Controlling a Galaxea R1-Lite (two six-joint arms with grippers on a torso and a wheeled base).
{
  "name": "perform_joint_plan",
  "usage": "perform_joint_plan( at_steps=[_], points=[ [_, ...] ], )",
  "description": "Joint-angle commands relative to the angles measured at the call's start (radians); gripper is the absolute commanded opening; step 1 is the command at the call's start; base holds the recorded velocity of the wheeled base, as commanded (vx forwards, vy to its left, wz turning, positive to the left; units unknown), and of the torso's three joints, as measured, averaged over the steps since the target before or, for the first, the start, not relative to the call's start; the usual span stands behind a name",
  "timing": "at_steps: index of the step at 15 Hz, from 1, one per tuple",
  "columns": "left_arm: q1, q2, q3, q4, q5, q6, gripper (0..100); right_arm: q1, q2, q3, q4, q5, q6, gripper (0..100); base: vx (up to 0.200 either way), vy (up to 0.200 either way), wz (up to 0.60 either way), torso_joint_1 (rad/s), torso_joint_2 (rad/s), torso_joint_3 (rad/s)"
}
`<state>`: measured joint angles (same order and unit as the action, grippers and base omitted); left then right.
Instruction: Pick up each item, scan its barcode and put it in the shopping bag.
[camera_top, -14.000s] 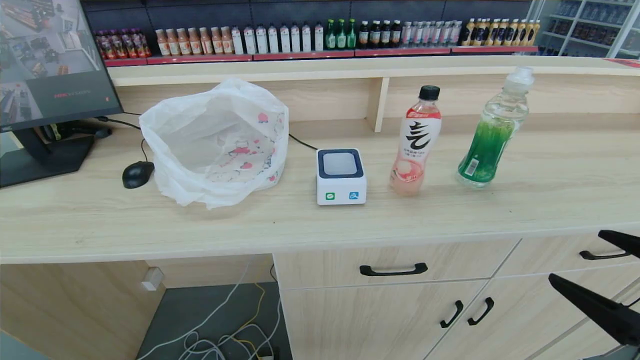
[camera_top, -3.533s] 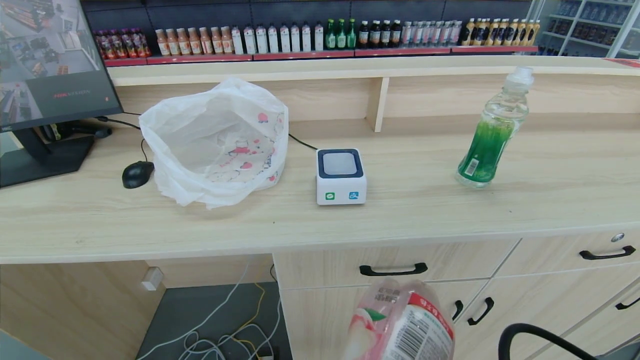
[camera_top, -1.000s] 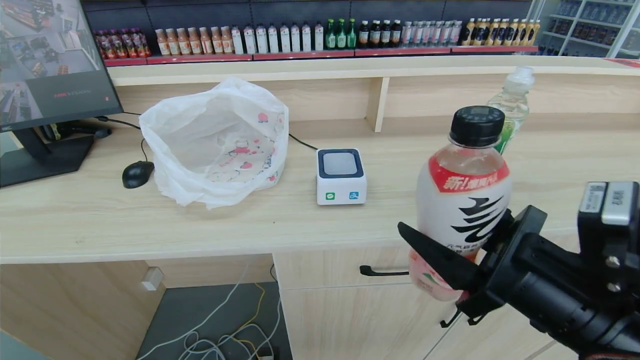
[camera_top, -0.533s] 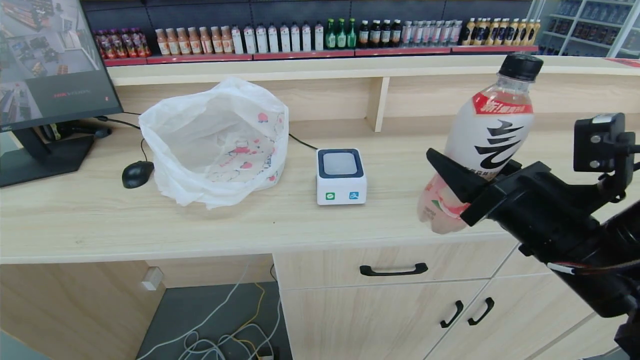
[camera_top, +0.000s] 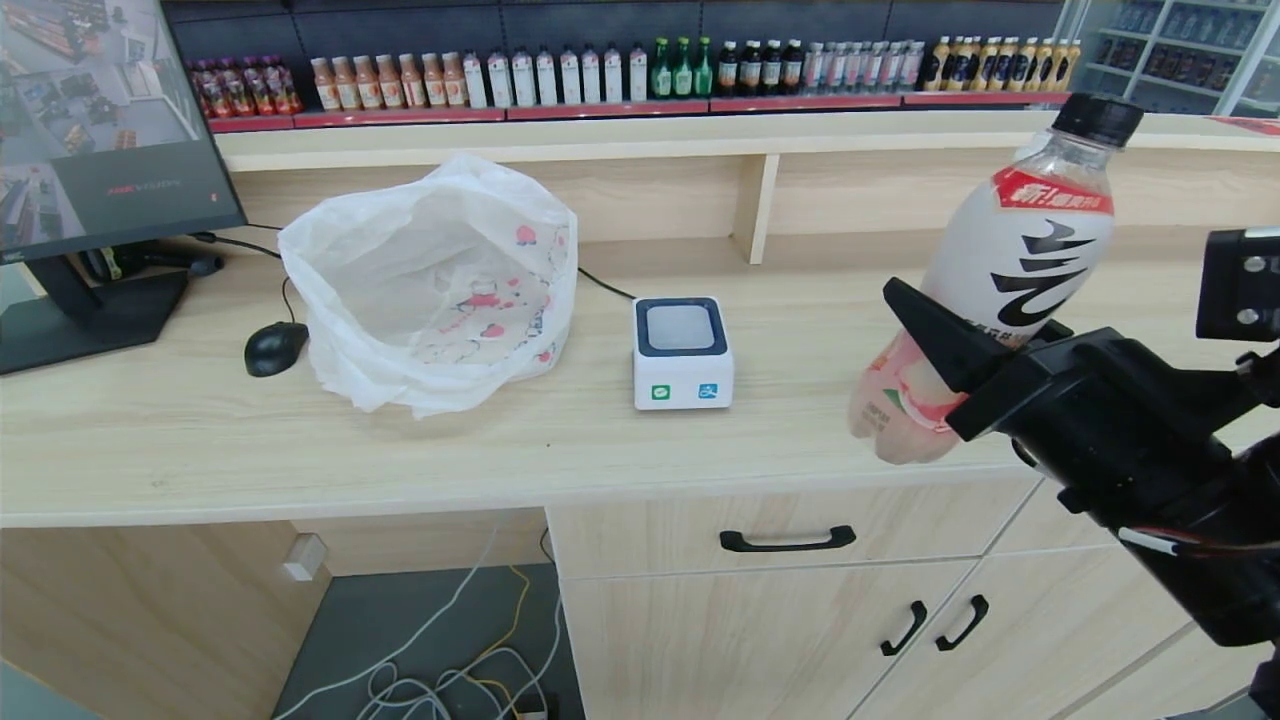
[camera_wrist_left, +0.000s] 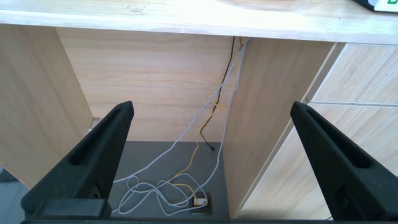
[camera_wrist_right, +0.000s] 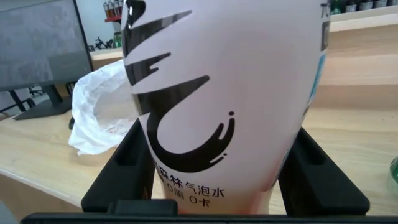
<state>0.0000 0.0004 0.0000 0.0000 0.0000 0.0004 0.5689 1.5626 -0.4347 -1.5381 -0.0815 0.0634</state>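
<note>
My right jaws grip tilted bottle (camera_top: 1030, 250) low, so swinging to scanner (camera_top: 681, 350), well to their left, it cd pivot/slip & barcode miss.

pink bottle (camera_wrist_right: 217, 93) clamped in right hand (camera_wrist_right: 224, 165), shopping bag (camera_wrist_right: 99, 115) behind

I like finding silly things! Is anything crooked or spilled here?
Only the pink bottle leans: it hangs tilted in the right gripper over the counter's front edge, its black cap on. Nothing looks spilled. The shopping bag and scanner sit normally.
</note>
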Motion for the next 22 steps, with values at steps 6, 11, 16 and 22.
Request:
perform_joint_plan(
  at_steps=[6,11,16,22],
  points=[
    [0.0,0.0,0.0,0.0,0.0,-0.002,100,-0.006,-0.016,0.022,-0.033,-0.001,0.022,0,0.0,0.0,0.0,0.0,0.0,0.0],
    [0.0,0.0,0.0,0.0,0.0,-0.002,100,-0.004,-0.021,0.028,-0.033,0.003,0.027,0,0.0,0.2,0.0,-0.001,0.0,0.005],
    [0.0,0.0,0.0,0.0,0.0,-0.003,100,-0.004,-0.026,0.034,-0.033,0.005,0.029,0,0.0,0.2,0.0,0.003,0.0,0.0],
    [0.0,0.0,0.0,0.0,0.0,-0.002,100,0.005,-0.012,0.022,-0.033,0.006,0.065,0,0.0,0.0,0.0,0.0,0.0,0.0]
  ],
)
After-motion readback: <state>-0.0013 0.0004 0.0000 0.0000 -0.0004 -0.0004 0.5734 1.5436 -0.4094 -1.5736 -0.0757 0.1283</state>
